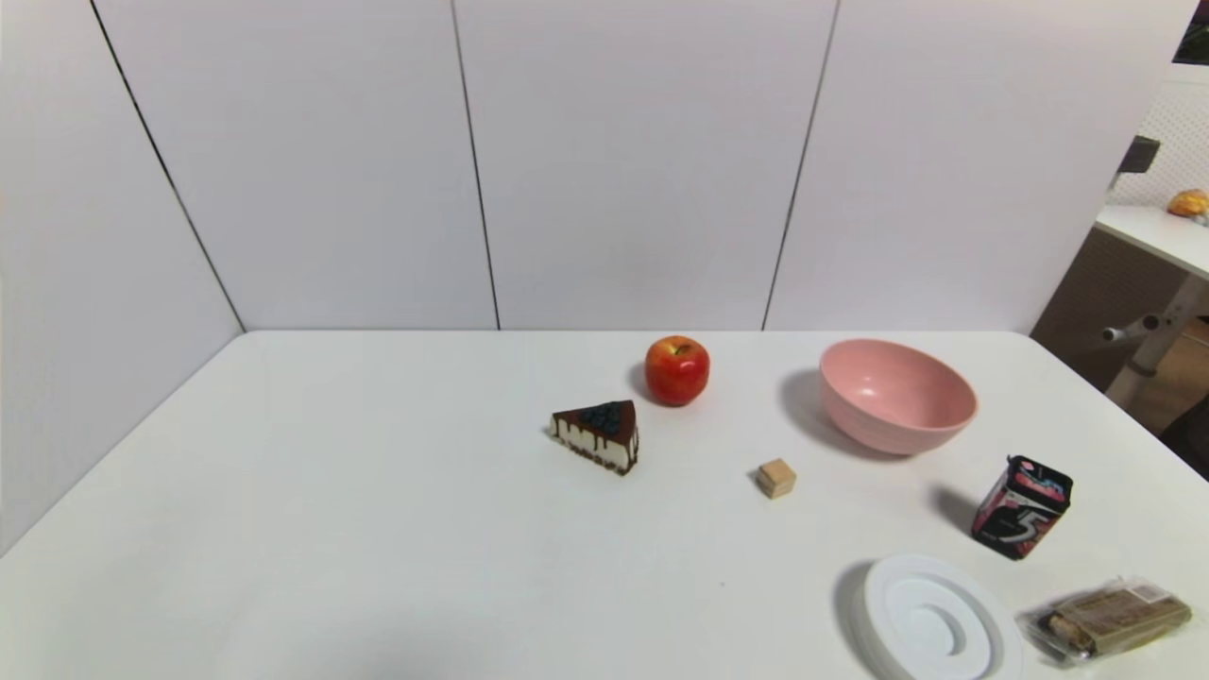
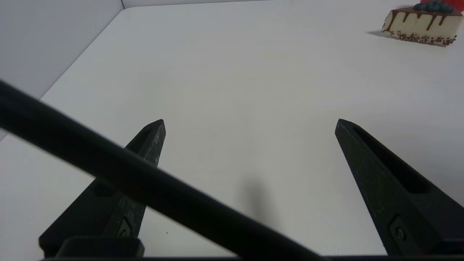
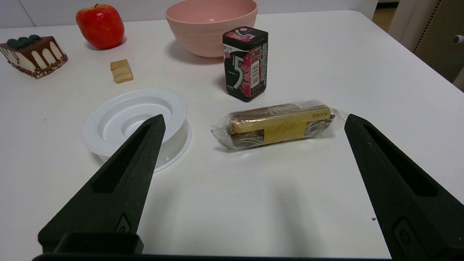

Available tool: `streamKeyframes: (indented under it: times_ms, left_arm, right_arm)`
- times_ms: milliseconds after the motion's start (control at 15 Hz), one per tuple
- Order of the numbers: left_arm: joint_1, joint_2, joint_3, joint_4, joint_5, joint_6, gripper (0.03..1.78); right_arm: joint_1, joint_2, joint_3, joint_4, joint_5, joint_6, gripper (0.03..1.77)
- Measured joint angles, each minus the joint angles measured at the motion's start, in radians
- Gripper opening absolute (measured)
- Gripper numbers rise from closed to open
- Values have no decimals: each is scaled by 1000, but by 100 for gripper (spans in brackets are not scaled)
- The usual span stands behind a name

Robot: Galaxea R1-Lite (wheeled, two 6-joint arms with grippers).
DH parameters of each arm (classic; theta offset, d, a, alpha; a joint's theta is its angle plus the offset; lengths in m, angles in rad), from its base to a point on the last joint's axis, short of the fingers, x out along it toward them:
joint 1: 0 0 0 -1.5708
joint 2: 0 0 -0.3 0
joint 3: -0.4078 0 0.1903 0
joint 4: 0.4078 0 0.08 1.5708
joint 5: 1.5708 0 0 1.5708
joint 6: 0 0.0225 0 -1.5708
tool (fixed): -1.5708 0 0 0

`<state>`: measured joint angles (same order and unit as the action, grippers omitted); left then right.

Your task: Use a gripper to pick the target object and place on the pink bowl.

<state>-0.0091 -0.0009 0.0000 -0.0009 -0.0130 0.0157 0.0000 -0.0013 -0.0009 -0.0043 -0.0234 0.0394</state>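
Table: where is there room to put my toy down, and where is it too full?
The table's robot's-left half is bare, from the wall to the cake slice. A smaller gap lies between the cake and the wooden cube. The near right corner is crowded: lid, gum box, snack bar.

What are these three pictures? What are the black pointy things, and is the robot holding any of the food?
They come from one robot's three cameras. One sits on its head and looks down at a white table. It sees an apple, a cake slice, a small wooden cube, a pink bowl, a gum box, a white lid and a snack bar. The other two sit on its wrists. The black points are fingers of the left gripper and right gripper. Both are open and hold nothing.
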Motion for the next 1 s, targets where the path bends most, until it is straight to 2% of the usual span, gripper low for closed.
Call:
streamKeyframes:
  times_ms: [333, 467, 600, 800, 1000]
  left_arm:
    - [0, 0, 0, 0, 1, 0, 169]
    - [0, 0, 0, 0, 0, 0, 169]
    - [0, 0, 0, 0, 1, 0, 169]
    - [0, 0, 0, 0, 0, 0, 169]
    - [0, 0, 0, 0, 0, 0, 169]
  right_arm:
    - [0, 0, 0, 3, 3, -9, 171]
    - [0, 4, -5, 13, 13, -35, 171]
    - [0, 27, -41, 9, 48, -80, 171]
    - [3, 125, -163, 9, 137, -88, 171]
    - [19, 298, -334, 9, 175, -89, 171]
